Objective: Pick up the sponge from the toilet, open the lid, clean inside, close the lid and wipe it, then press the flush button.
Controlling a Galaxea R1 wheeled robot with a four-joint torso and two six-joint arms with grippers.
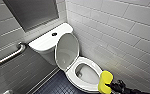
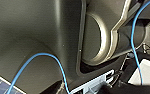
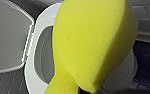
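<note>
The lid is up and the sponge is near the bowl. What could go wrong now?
The bright yellow foam sponge is pinched around its middle by the right claw; pressing might bend it or pull it loose into the white ceramic toilet. The white oval lid stands upright; a bump could drop it.

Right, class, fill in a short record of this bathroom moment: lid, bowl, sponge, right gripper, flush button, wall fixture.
Lid: lid is raised, standing against the tank
Bowl: toilet is open, seat down
Sponge: sponge is yellow, held beside the bowl's front rim
Right gripper: right gripper is shut on the sponge
Flush button: flush button is on the tank top, nothing touching it
Wall fixture: grab bar is beside the toilet
</note>
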